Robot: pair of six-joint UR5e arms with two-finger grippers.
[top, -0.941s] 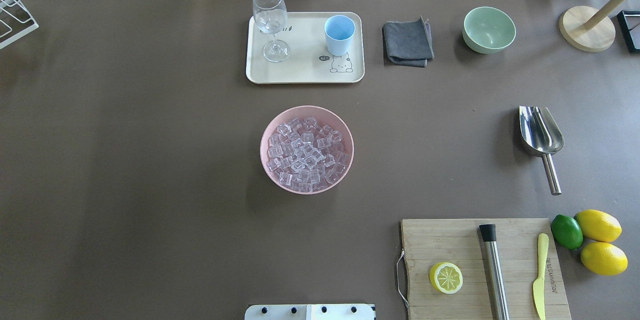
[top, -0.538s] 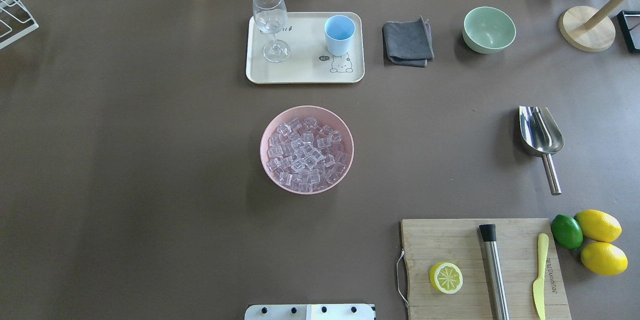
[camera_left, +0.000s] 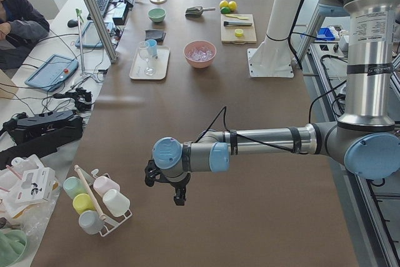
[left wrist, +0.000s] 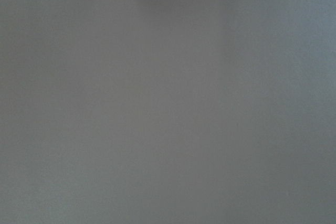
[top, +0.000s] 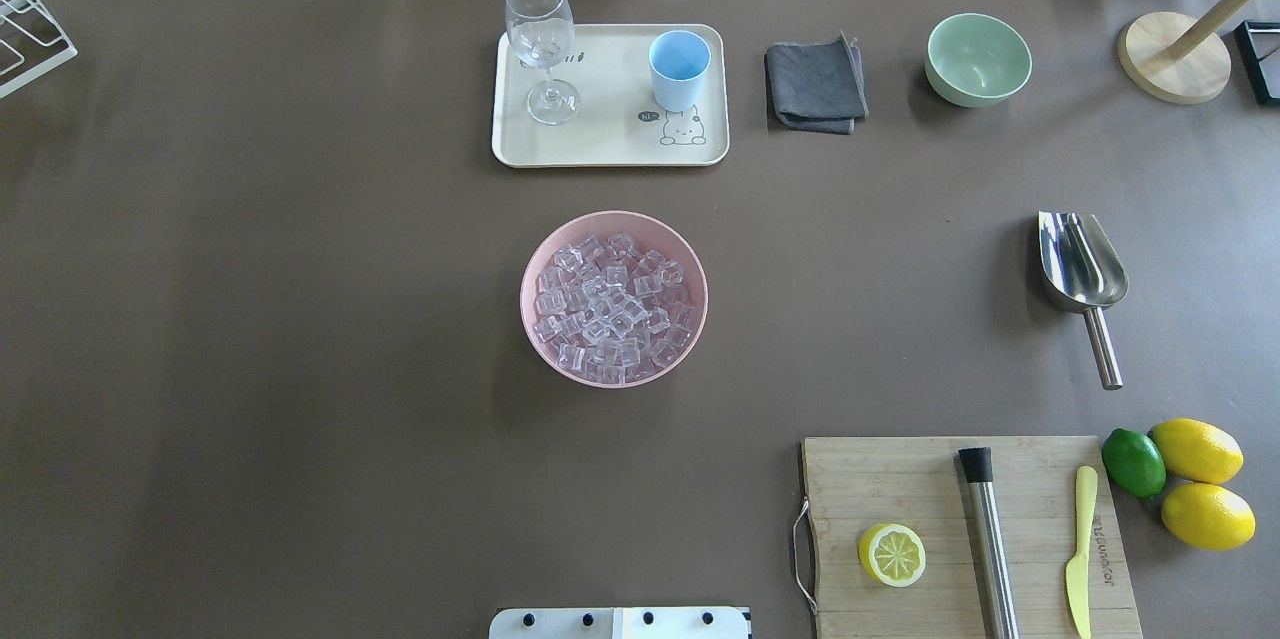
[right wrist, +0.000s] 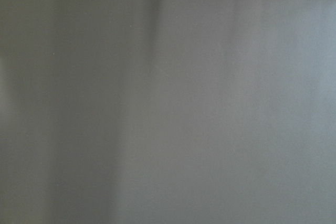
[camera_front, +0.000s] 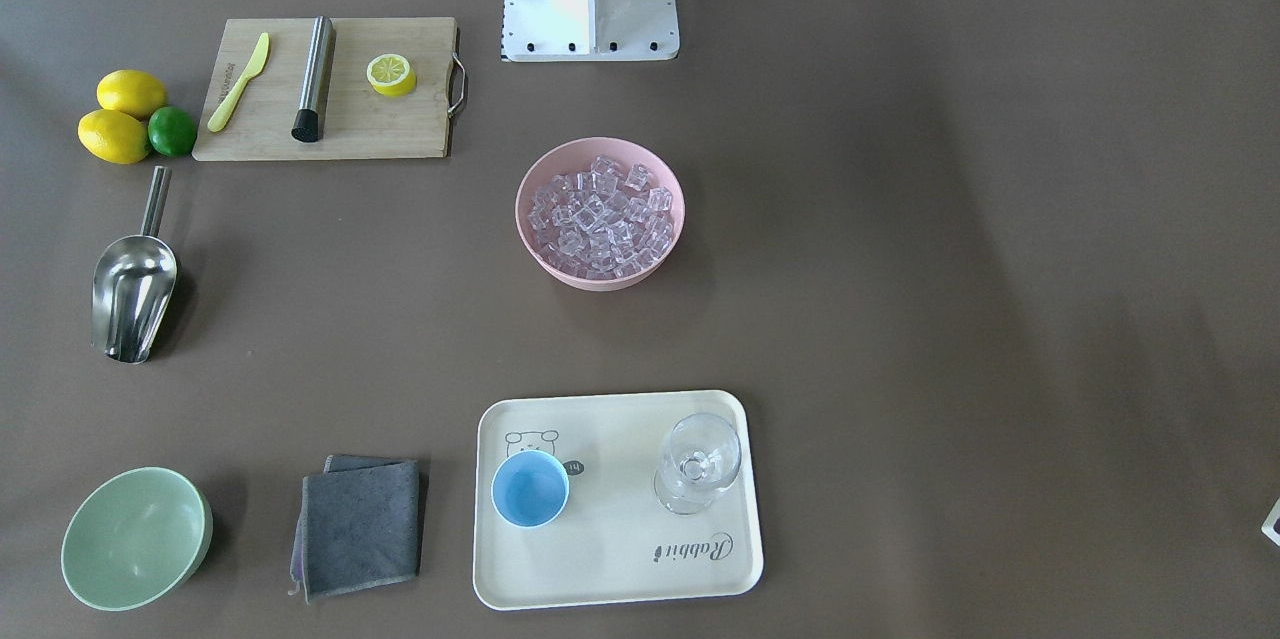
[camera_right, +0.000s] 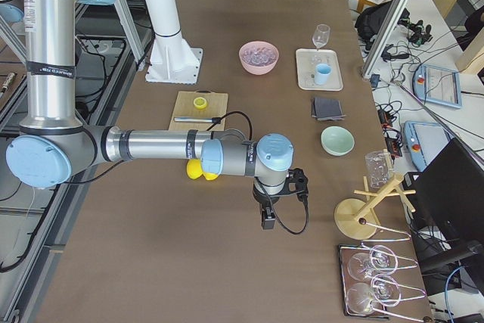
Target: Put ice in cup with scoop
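The ice (top: 612, 307) is a heap of clear cubes in a pink bowl (top: 530, 259) at the table's middle. The light-blue cup (top: 679, 69) stands upright on a cream tray (top: 600, 147) at the far side. The silver scoop (top: 1082, 269) lies on the table to the right, handle toward the robot. My left gripper (camera_left: 177, 199) shows only in the exterior left view and hangs over bare table, far from these things. My right gripper (camera_right: 267, 222) shows only in the exterior right view, beyond the lemons. I cannot tell whether either is open. Both wrist views show only bare table.
A stemmed glass (top: 541, 44) shares the tray. A grey cloth (top: 815, 84) and a green bowl (top: 978, 59) lie to the right of it. A cutting board (top: 930, 479) holds a lemon half, a steel cylinder and a yellow knife. Lemons and a lime (top: 1133, 462) lie beside it.
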